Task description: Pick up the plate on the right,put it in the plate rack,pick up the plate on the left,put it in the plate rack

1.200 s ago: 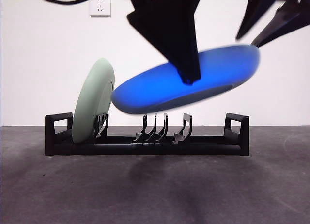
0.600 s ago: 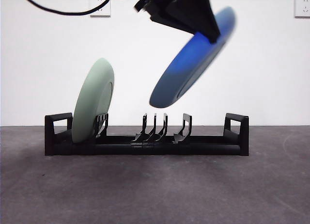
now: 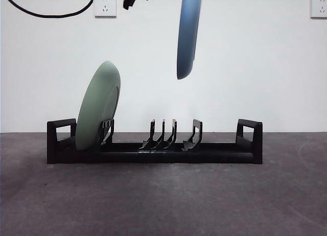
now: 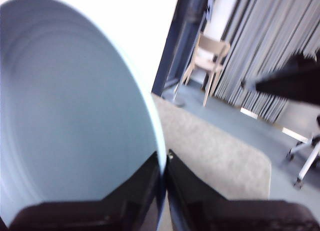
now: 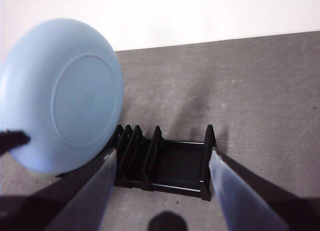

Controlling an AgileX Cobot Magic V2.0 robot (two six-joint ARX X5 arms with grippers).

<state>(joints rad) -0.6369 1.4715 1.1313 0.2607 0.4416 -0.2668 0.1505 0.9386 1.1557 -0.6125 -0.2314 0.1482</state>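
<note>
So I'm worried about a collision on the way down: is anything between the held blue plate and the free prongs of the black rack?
Nothing visible. The round blue plate, gripped by the left gripper, hangs upright above the black plastic rack's free middle prongs; the pale green plate stands off to one end.

The front view sits low, about level with the table [image 3: 163,195], looking straight across at the rack [image 3: 153,146] side-on, near, with the wall behind. The left wrist view looks along its gripper [image 4: 164,166], very close against the blue plate [image 4: 70,111], out past the table's edge toward a room. The right wrist view looks down from above and well back, between its jaws. Front and right wrist views share the rack [image 5: 165,161] and blue plate [image 5: 62,93].
</note>
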